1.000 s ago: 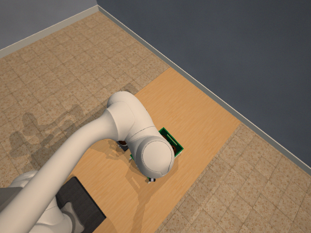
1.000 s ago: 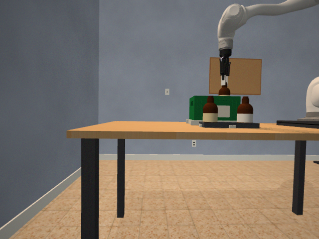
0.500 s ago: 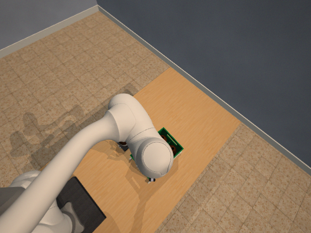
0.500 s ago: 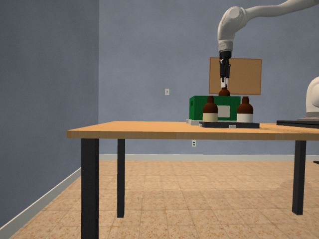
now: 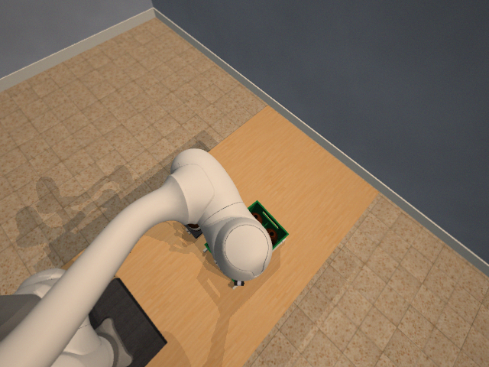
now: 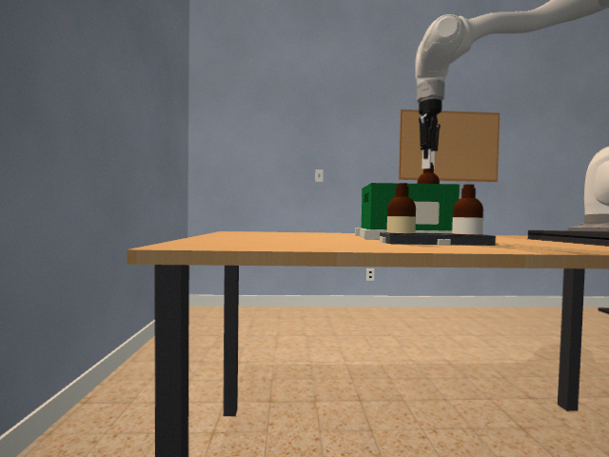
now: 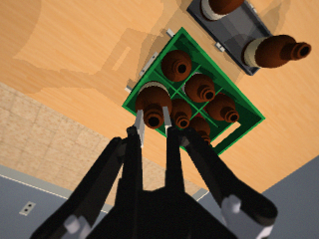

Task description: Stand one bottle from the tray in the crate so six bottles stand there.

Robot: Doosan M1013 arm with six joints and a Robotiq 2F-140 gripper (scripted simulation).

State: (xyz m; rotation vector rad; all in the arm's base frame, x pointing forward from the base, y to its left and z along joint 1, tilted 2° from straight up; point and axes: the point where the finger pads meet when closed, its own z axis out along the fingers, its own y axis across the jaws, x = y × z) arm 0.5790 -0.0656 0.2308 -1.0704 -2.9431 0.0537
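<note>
— How far along is it?

— Nearly there, I'd judge. The black two-finger claw (image 7: pixel 154 124) pinches the neck of a brown glass bottle (image 7: pixel 153 102), sunk low into the near corner cell of the green plastic crate (image 7: pixel 245 130). Five others fill the other cells.

— And to the right?

— Two bottles stand on the dark flat tray (image 6: pixel 472 240). Only seating and releasing remain.
</note>
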